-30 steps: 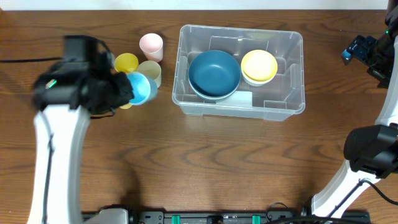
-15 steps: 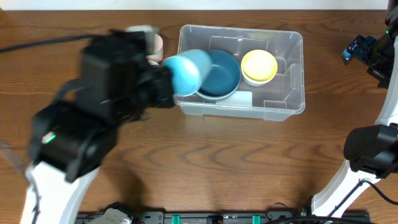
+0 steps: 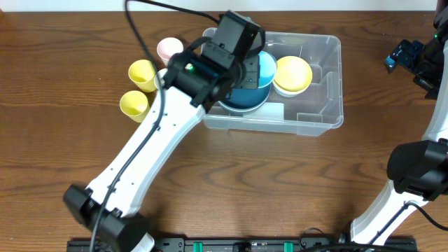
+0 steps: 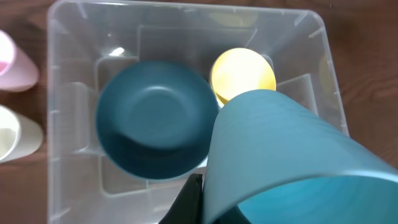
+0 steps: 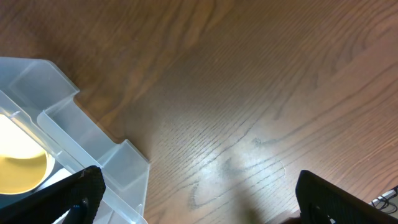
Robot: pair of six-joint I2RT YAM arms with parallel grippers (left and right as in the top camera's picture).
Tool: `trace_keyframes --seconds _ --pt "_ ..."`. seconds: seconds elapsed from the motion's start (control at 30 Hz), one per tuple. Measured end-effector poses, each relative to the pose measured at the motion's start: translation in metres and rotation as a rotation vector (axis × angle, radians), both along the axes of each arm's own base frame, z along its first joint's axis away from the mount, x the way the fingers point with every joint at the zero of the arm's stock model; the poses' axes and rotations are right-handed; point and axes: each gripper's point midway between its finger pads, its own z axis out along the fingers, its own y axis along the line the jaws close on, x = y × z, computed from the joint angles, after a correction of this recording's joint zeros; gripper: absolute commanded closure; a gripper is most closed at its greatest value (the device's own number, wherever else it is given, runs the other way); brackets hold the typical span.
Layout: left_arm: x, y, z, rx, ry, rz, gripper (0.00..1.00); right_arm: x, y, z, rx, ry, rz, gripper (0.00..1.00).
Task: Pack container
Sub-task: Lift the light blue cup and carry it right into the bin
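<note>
Towards the far edge of the brown wooden desk point(image 3: 231, 182), right of centre: a large clear plastic rectangular container point(image 3: 341, 77) with rounded rim and moulded notches inside. Within it, on the left, a round dark blue bowl point(image 4: 149, 118); just beside that, on the right, a smaller round yellow bowl point(image 4: 239, 71).

Clamped shut on a light blue plastic cup point(image 4: 286, 155), near its mouth: the left fingers point(image 4: 194, 198). Cup tilted, mouth towards the wrist and base pointing away, held inside the container's outline, over the right edge of the dark blue bowl and just beside the yellow bowl. Impossible to tell whether touching either bowl.

Left of the container, out on the desk, all upright with mouths up: a pale pink plastic cup point(image 3: 168, 49) near the container's far-left corner, a cream cup point(image 4: 12, 134) just in front of it, a yellow plastic cup point(image 3: 142, 72) further left, and a second yellow cup point(image 3: 133, 103) nearer the front.

Spread wide open and gripping nothing: the right fingers point(image 5: 84, 193), hanging over bare desk just past one corner of the container, well apart from the cups.
</note>
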Motion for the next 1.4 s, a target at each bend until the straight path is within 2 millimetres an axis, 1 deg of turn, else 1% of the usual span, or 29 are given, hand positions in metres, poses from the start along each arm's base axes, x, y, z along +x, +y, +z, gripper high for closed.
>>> trace_keyframes --seconds 0.2,0.27,0.33,0.53,0.63,0.77,0.9,1.0,1.23,1.4 --pt "0.002 -0.021 -0.023 0.024 0.024 -0.053 0.94 0.0 0.0 0.0 0.0 0.0 0.0 0.01" --pt "0.002 -0.028 -0.033 0.035 0.043 -0.067 0.94 0.0 0.0 0.0 0.0 0.0 0.0 0.01" --pt "0.002 -0.033 -0.045 0.05 0.065 -0.078 0.94 0.0 0.0 0.0 0.0 0.0 0.0 0.01" --pt "0.008 -0.041 -0.092 0.109 0.145 -0.093 0.94 0.0 0.0 0.0 0.0 0.0 0.0 0.01" --pt "0.009 -0.044 -0.108 0.129 0.173 -0.101 0.94 0.0 0.0 0.0 0.0 0.0 0.0 0.01" --pt "0.008 -0.05 -0.119 0.142 0.185 -0.115 0.94 0.0 0.0 0.0 0.0 0.0 0.0 0.01" --pt "0.007 -0.054 -0.124 0.146 0.189 -0.124 0.94 0.0 0.0 0.0 0.0 0.0 0.0 0.01" --pt "0.006 -0.056 -0.131 0.154 0.199 -0.127 0.94 0.0 0.0 0.0 0.0 0.0 0.0 0.01" --pt "0.005 -0.058 -0.153 0.183 0.236 -0.134 0.94 0.0 0.0 0.0 0.0 0.0 0.0 0.01" --pt "0.0 -0.056 -0.163 0.205 0.266 -0.137 0.94 0.0 0.0 0.0 0.0 0.0 0.0 0.01"
